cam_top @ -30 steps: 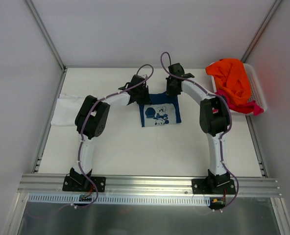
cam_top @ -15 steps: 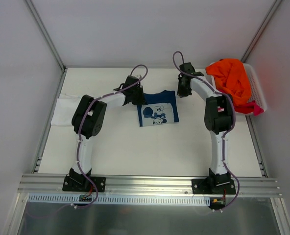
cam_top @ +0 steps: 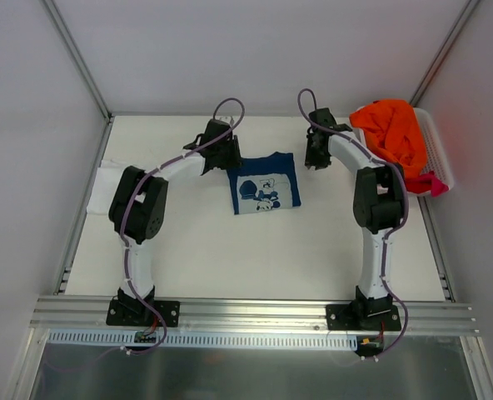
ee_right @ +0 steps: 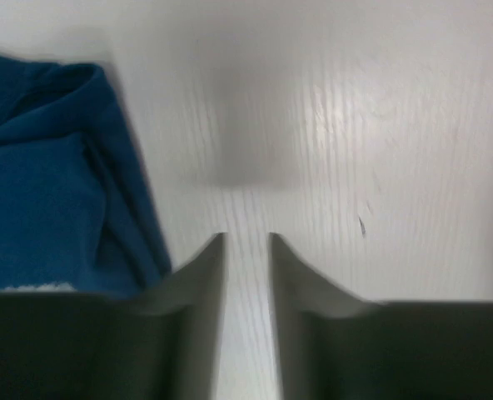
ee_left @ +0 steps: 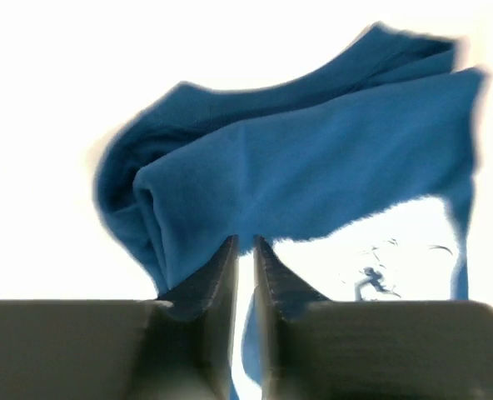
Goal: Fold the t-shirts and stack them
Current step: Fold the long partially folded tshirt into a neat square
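Observation:
The navy blue t-shirt lies folded at the table's middle back, its white print facing up. It fills the left wrist view and shows at the left of the right wrist view. My left gripper hovers at the shirt's left back corner, its jaws nearly together and holding nothing. My right gripper is over bare table just right of the shirt, its jaws a narrow gap apart and empty. A white t-shirt lies flat at the left edge.
A white slatted basket stands at the back right corner. It holds an orange t-shirt and a magenta-pink one that hangs over its front rim. Metal frame rails run along the table's sides.
Both grippers have drawn off the navy shirt, the left one to the left and back, the right one to the right. The shirt now lies uncovered.

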